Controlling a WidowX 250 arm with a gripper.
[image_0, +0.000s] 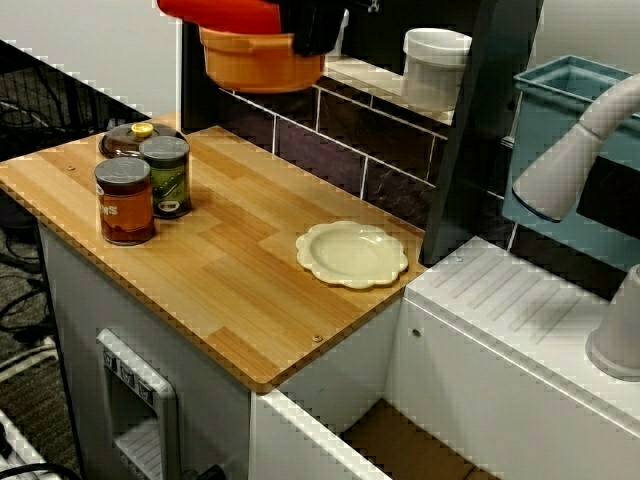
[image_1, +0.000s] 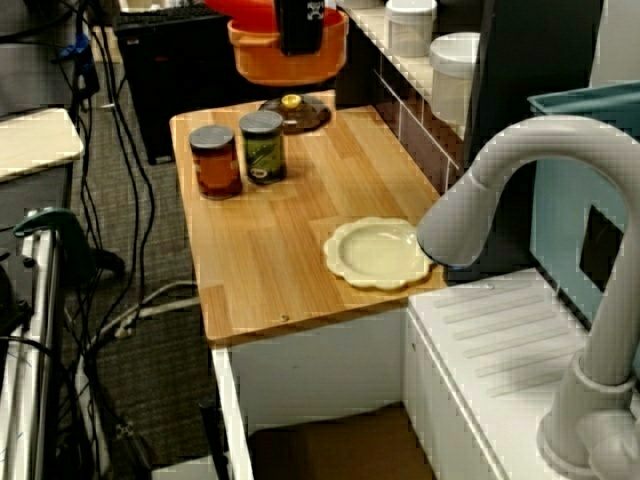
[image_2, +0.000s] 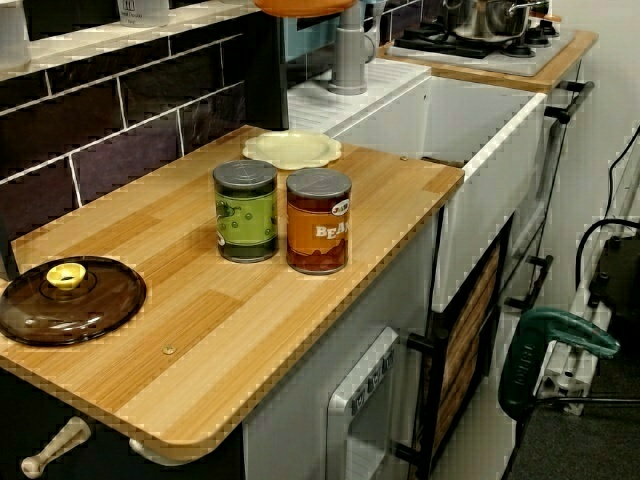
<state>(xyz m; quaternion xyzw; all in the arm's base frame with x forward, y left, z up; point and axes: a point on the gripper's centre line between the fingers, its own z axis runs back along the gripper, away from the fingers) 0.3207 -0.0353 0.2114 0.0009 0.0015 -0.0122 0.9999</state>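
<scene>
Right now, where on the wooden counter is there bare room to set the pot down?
Widest bare wood on the counter lies between the orange can and the plate, running to the front edge. Crowded: the end opposite the plate, where brown lid, green can and orange can cluster. The gripper holds the orange pot aloft.

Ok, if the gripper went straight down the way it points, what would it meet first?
The gripper holds the orange plastic pot; below that, probably bare wooden countertop between the orange-labelled tin can and the cream scalloped plate, depth unclear.
</scene>
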